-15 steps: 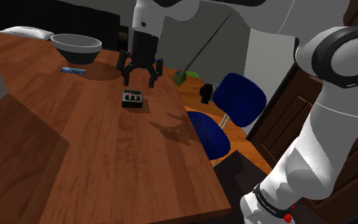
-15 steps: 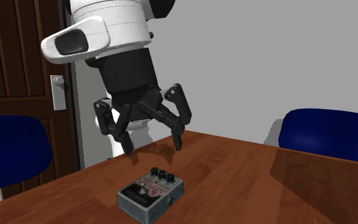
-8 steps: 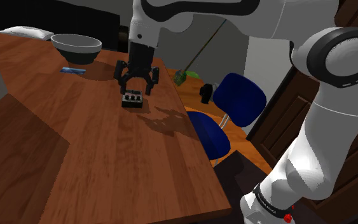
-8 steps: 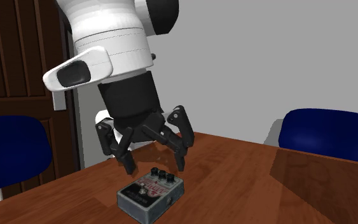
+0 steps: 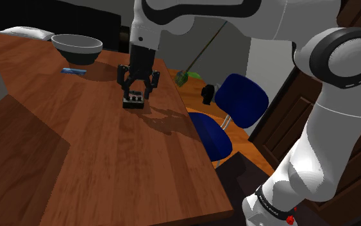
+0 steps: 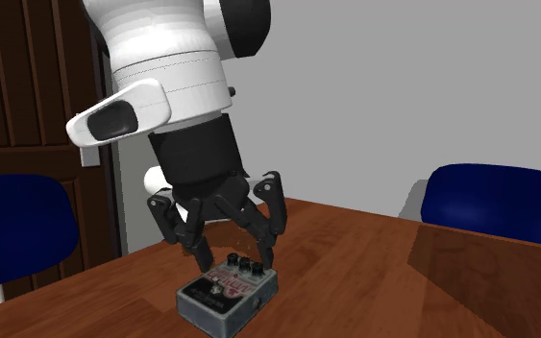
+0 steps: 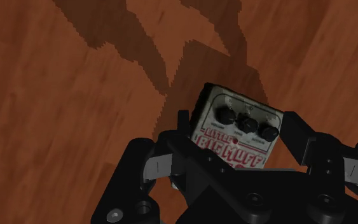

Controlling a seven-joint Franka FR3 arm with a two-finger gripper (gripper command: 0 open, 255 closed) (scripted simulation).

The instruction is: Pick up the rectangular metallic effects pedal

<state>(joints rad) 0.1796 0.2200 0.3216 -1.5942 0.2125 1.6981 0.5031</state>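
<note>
The effects pedal [image 5: 133,102] is a small grey box with black knobs and red lettering, lying flat on the brown wooden table [image 5: 108,160]. My black gripper [image 5: 136,94] stands straight over it. In the second exterior view the gripper [image 6: 234,259] has its fingertips down at the pedal's [image 6: 222,300] knob end, one on each side. In the wrist view the pedal [image 7: 238,130] sits between the two fingers, which press against its long sides; the gripper [image 7: 238,124] is shut on it. The pedal still rests on the table.
A grey bowl [image 5: 76,48] and a small blue object [image 5: 74,70] lie farther back on the table. Blue chairs [image 5: 240,96] stand beyond the table's edge at the shoulder view's right. A dark wooden door [image 6: 18,77] is behind the arm.
The gripper has come down onto the pedal, and its fingers have drawn in from wide apart to clasp the pedal's sides. The pedal has not moved.
</note>
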